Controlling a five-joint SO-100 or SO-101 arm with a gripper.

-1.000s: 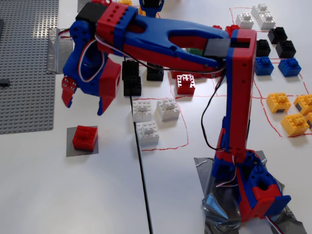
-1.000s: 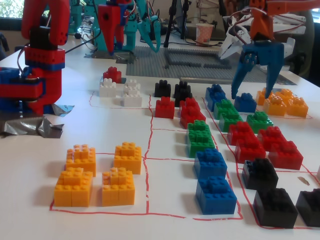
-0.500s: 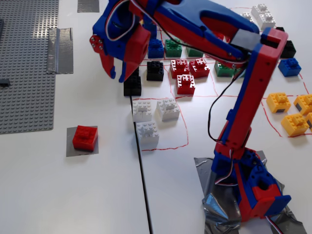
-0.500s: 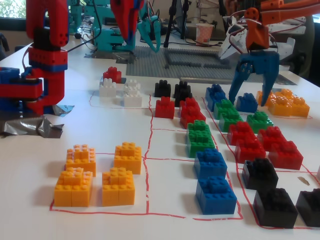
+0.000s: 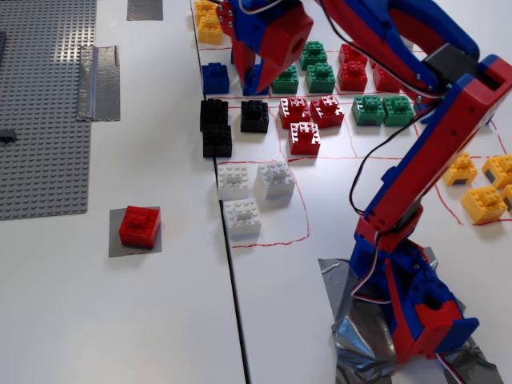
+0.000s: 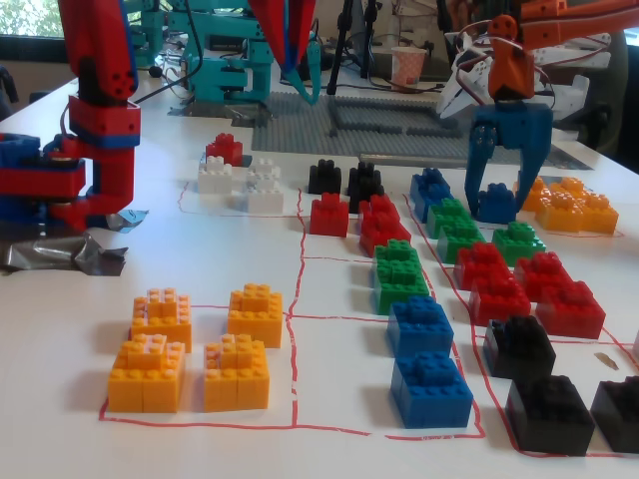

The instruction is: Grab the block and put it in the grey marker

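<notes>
Your block (image 5: 139,226) already sits on the grey marker (image 5: 116,242); the gripper (image 6: 498,190) is high above the table, clear of the bricks.

The gripper (image 5: 246,80) largely covers a blue brick (image 6: 496,203) in a fixed view, but is high above it. The arm (image 5: 400,48) runs off the top edge, hiding bricks behind it (colours unclear). The grey baseplate (image 5: 40,104) is cropped at left.
</notes>
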